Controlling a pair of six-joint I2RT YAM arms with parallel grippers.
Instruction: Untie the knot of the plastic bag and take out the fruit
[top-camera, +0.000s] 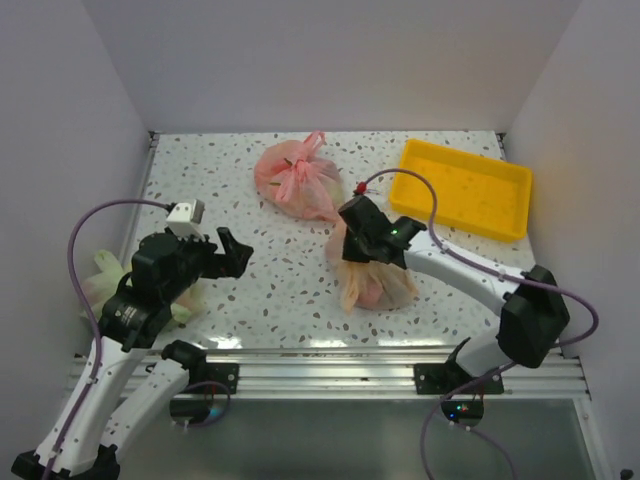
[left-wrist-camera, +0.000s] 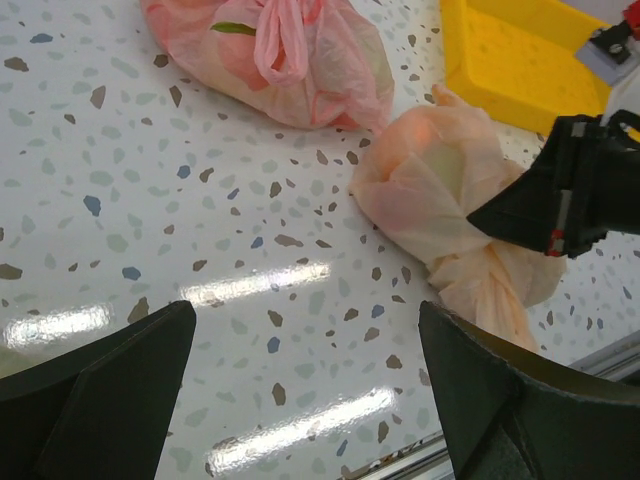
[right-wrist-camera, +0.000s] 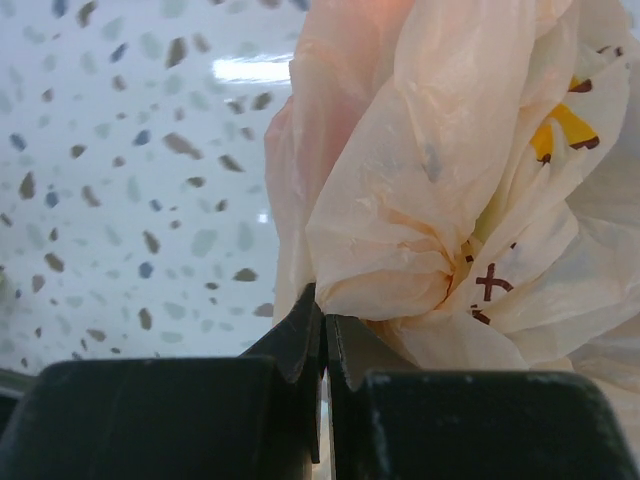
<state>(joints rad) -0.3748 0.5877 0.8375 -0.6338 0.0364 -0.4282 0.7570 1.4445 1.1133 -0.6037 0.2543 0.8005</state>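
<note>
Right hand (right-wrist-camera: 322, 335) clenched on the plastic bag (right-wrist-camera: 430, 190) beside its knot (left-wrist-camera: 480, 262), center frame; left hand (left-wrist-camera: 305, 350) released above the tabletop (left-wrist-camera: 150, 200).

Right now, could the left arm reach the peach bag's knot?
Probably yes: only bare table lies between the open left gripper and the knot, though the right gripper, shut on the plastic bag beside it, crowds one side.
</note>
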